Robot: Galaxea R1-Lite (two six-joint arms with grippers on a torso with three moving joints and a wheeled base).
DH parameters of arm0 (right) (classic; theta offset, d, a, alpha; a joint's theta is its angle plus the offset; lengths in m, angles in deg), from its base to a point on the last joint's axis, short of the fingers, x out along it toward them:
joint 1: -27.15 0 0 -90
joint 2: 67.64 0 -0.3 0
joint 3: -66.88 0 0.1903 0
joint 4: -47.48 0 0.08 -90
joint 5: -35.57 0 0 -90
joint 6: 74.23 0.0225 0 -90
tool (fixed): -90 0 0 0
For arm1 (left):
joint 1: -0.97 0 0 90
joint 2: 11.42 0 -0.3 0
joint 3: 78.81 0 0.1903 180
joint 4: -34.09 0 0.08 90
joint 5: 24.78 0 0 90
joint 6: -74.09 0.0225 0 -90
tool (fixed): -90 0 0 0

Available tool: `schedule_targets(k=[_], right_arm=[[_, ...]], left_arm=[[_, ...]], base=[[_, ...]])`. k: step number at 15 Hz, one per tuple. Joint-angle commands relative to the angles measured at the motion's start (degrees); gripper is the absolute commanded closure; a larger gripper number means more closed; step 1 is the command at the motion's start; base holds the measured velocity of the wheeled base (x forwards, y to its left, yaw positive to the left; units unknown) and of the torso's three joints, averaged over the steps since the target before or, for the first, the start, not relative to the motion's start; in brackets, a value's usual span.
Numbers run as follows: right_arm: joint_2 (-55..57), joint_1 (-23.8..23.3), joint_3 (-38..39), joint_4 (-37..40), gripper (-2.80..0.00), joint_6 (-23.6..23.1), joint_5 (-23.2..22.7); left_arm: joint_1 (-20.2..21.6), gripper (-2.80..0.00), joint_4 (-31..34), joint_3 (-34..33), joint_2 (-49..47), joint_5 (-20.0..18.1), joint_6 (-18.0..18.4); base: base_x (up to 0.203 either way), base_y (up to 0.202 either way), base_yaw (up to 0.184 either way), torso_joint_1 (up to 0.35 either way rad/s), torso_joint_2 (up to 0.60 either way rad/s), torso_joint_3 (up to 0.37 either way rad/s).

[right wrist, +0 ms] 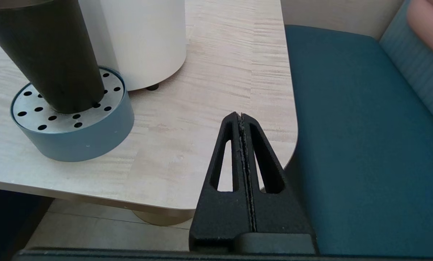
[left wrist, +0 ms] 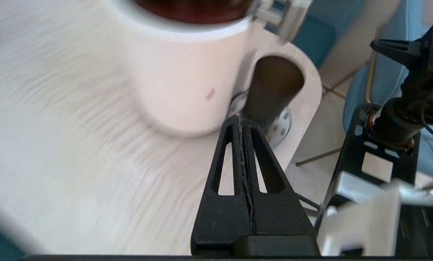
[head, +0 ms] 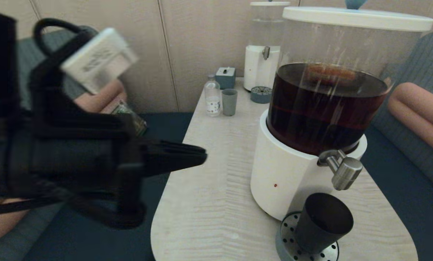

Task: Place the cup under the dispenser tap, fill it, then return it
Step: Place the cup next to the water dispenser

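The matte black cup (head: 323, 222) stands upright on the perforated drip tray (head: 287, 239), right below the brushed-steel dispenser tap (head: 343, 171) of the big white-based dispenser (head: 285, 181) holding dark brown liquid. My left gripper (head: 202, 156) hangs raised over the table's left edge, shut and empty, its tip pointing toward the dispenser. In the left wrist view the cup (left wrist: 272, 88) shows beyond the shut left gripper (left wrist: 241, 121). My right gripper (right wrist: 240, 115) is shut and empty over the table's near right corner, apart from the cup (right wrist: 53, 54) and tray (right wrist: 75, 134); the head view does not show it.
At the table's far end stand a grey-green tumbler (head: 229, 102), a small clear bottle (head: 212, 95), a small blue-grey box (head: 226, 77), and the clear-liquid dispenser (head: 263, 58) with its own drip tray (head: 261, 94). Blue seating (right wrist: 358, 127) flanks the table on both sides.
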Motion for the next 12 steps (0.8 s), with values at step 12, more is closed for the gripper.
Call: schedule_targets(k=[12], right_arm=[[-0.3,0.0,0.4,0.0,0.0,0.0,0.0]], left_arm=[[31.5,0.0,-10.4,-42.8,27.4,-39.2,-11.5]], base=[[0.0,0.0,0.0,0.0,0.0,0.0]])
